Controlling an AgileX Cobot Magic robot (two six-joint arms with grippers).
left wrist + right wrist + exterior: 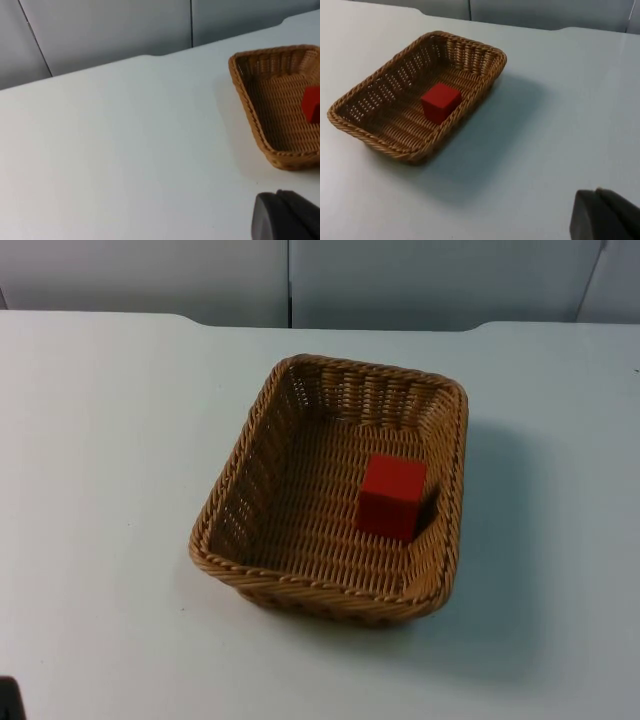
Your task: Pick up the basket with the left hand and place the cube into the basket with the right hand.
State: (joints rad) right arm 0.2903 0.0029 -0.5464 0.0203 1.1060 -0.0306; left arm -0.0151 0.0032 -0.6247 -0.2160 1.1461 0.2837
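The white table top [110, 490] ran back to the grey partition wall [150, 275] at 12 o'clock. One thing rested directly on it: a rectangular woven wicker basket [240, 465], standing flat near the middle of the surface, its long axis running from about 1 o'clock to 7 o'clock. Its shadow fell on the table toward 3 and 5 o'clock.

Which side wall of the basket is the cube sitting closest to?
The long wall at the picture's right in the top view: the red cube sits almost against it, well clear of the opposite long wall of the basket and both short ends.
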